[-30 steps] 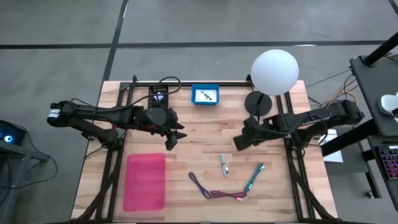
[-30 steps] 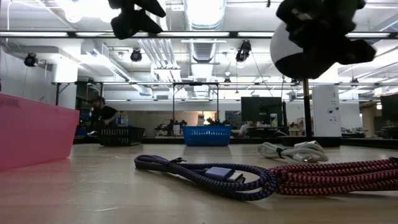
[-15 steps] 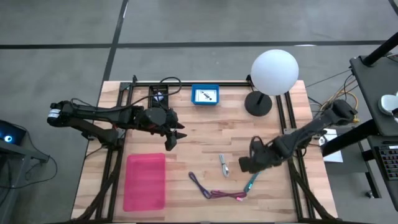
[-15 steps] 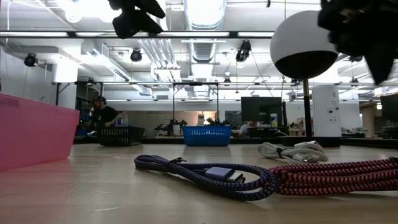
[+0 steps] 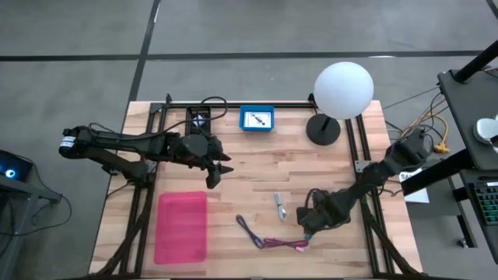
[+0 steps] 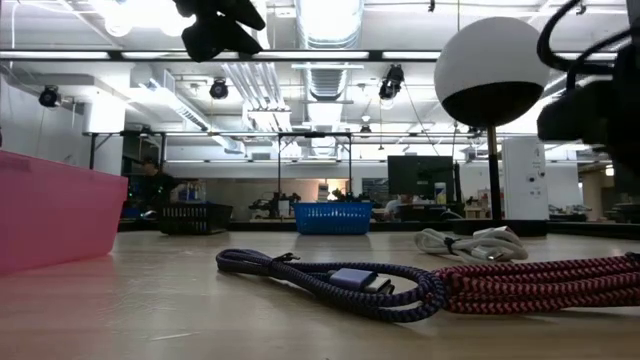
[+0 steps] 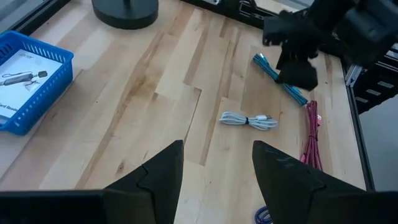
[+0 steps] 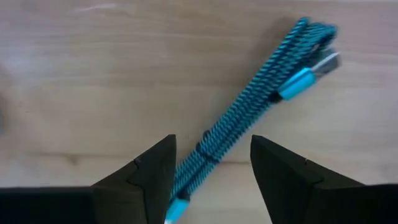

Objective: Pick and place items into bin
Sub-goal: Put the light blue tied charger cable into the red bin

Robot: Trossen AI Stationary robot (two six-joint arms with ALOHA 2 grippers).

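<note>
While my right end effector (image 5: pixel 313 220) hangs with fingers spread over the teal braided cable (image 8: pixel 249 146), it hides that cable from above, so only the wrist camera shows it lying between the fingers, unclamped. My left end effector (image 5: pixel 215 169) waits open over bare counter (image 5: pixel 257 167) beside the pink bin (image 5: pixel 182 227). Purple-pink cord (image 5: pixel 268 239) lies near the front edge, white cable (image 5: pixel 279 206) just beside.

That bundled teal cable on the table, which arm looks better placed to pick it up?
The right. Its gripper hangs directly over the teal cable, fingers open on either side of it in the right wrist view. The left gripper waits farther back near the pink bin, well away from the cable.
</note>
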